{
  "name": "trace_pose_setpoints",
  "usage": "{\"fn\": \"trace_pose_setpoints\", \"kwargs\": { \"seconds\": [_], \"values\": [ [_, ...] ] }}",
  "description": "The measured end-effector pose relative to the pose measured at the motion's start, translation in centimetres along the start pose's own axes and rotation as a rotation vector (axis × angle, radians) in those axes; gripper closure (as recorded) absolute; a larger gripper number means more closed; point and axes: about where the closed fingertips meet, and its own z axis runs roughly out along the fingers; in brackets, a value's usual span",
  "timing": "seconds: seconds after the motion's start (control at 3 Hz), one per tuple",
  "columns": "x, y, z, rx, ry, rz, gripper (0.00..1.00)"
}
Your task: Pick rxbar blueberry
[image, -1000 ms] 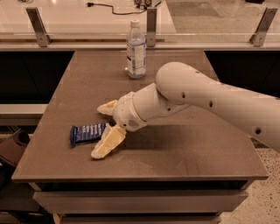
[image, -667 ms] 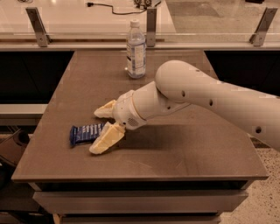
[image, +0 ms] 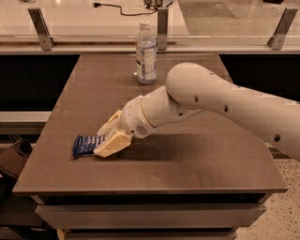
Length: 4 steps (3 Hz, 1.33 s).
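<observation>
The water bottle (image: pixel 146 52) is standing upright at the far side of the brown table (image: pixel 197 164), and everything else is being placed from it here. The rxbar blueberry (image: pixel 85 145) is lying flat on the tabletop well in front of the bottle, toward the near edge and off to the viewer's left of it. Its shiny blue wrapper is showing white lettering, and its long side is running roughly across the view.

The gripper (image: pixel 104 140) is sitting low over the table, also well in front of the bottle and slightly to the viewer's left of it. It is touching or covering the end of the bar that is lying nearer the bottle's side. The opposite end of the bar is sticking out from the gripper, farther from the bottle, and is staying in plain view. The gripper is clamping the wrapper.

The white arm (image: pixel 211 93) is reaching in from the viewer's right, passing in front of the bottle without touching it and slanting down to the gripper. Behind the bottle, a pale counter (image: pixel 93 18) is running across the view with a dark cable (image: pixel 117 8) lying on it.
</observation>
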Motion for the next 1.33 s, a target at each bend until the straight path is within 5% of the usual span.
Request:
{"fn": "trace_pose_setpoints", "kwargs": {
  "seconds": [0.33,1.33],
  "values": [
    [0.0,0.0,0.0,-0.001,0.0,-0.001,1.0],
    [-4.0,-0.7,-4.6,-0.062,-0.098,-0.16,1.0]
  ]
}}
